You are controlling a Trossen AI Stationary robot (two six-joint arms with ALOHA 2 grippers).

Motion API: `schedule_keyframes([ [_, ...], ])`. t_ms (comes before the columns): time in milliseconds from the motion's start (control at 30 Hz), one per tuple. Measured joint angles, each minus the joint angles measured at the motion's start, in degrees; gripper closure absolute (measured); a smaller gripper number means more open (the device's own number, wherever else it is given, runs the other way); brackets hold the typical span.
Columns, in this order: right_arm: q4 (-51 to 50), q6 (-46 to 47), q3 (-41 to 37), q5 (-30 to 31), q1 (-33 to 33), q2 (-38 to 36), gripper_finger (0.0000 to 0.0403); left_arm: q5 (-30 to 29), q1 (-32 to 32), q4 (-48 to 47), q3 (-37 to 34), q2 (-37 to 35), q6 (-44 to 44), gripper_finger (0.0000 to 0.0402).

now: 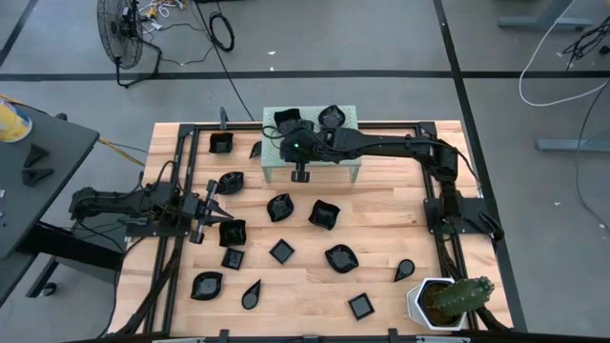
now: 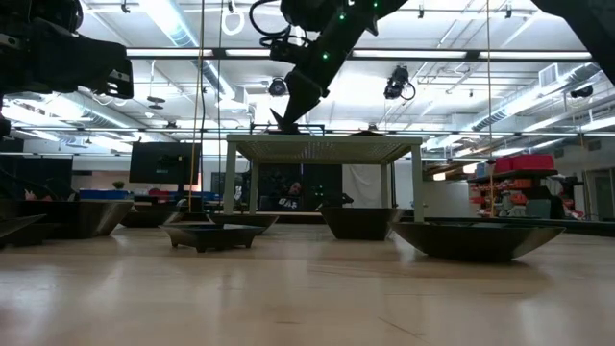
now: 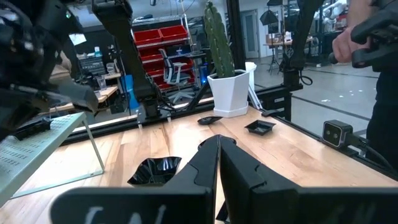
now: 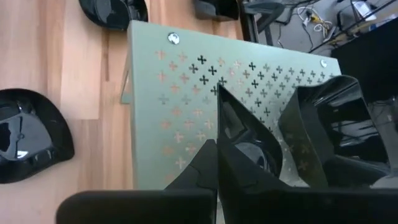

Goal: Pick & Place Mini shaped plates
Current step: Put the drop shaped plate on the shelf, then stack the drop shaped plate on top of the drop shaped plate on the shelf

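Reaching across the wooden table [image 1: 381,238], the right gripper [image 1: 291,145] hangs over the pale green stand with little cross holes [image 1: 345,164] at the far edge. Its fingers [image 4: 239,140] are pressed together on the rim of a shiny black mini plate [image 4: 252,152] with a pointy tip, held just above the stand's top. Another black dish [image 4: 329,121] with wavy sides sits on the stand right beside it, and one more dish [image 1: 332,116] sits at the stand's far edge.

On the left side of the table, the left gripper [image 1: 212,221] hangs above the wood, with its fingers [image 3: 205,168] pressed together and nothing between them. A square black plate [image 1: 232,232] sits just past its tips.

Many more little black plates [image 1: 324,213] are spread over the wood, some square, some shaped like drops or leaves. They lie between the two arms and toward the near edge.

A white pot with a green cactus [image 1: 448,301] stands in the near right corner. A person's hand [image 3: 346,42] shows in the room past the table.
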Motion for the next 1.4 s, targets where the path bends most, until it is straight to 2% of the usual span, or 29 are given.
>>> schedule_keyframes([
  [533, 0.3, -0.5, 0.0, -1.9, -0.9, 0.3, 0.0394, 0.0, 0.0, 0.0, 0.0, 0.0, 0.0, 0.0378],
  [900, 0.1, -1.7, 0.0, -2.1, -1.2, 0.3, 0.036, 0.0, 0.0, 0.0, 0.0, 0.0, 0.0, 0.0378],
  [1400, -1.1, -3.0, 0.0, -2.4, -1.1, -1.6, 0.0291, 0.0, 0.0, 0.0, 0.0, 0.0, 0.0, 0.0378],
])
